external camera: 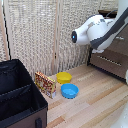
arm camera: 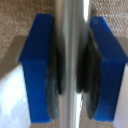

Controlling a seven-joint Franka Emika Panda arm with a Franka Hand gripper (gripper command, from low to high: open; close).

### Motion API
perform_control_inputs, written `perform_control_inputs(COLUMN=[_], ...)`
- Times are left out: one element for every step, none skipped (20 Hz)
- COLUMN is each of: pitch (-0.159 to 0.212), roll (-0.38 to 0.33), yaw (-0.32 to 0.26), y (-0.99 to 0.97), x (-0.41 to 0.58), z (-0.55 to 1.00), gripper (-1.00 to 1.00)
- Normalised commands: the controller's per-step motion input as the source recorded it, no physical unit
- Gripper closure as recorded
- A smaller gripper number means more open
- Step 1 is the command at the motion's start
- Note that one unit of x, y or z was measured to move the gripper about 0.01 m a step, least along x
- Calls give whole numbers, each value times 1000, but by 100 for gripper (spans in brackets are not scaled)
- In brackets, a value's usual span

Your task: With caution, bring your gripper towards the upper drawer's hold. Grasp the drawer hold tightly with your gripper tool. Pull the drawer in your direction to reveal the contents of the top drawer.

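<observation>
The small gripper (arm camera: 69, 67) with dark blue fingers (arm camera: 37, 65) is clamped around the slim silver metal bar handle (arm camera: 70, 30) of the dark brown wooden drawer (external camera: 111, 61).

The slim silver drawer hold (arm camera: 72, 60) runs straight between the blue fingers (arm camera: 37, 65), both dark pads pressed against it. The top drawer (external camera: 111, 61) is dark brown wood at the exterior view's right.

The box (external camera: 45, 84) sits between the case (external camera: 20, 97) on the exterior view's left and two bowls (external camera: 69, 90), one behind the other, with drawers (external camera: 110, 62) far right.
</observation>
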Motion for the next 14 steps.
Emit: perform_control_inputs(pitch=[0,0,0,0,0,0,0,0,0,0,0,0,0,0], roll=[-13,-6,-3,0,-1,-49,-10,-4,-6,0,0,0,0,0], yaw=[-26,-29,-31,-36,-45,-19,0,0,0,0,0,0,0,0], y=[986,977,969,866,631,483,57,14,0,0,0,0,0,0], x=[86,111,117,126,106,134,134,120,106,106,74,114,123,106], z=[-231,-217,-194,-177,-80,-26,0,0,17,14,29,29,23,40], gripper=[100,100,100,100,100,100,-100,-100,-100,-100,-100,-100,-100,-100])
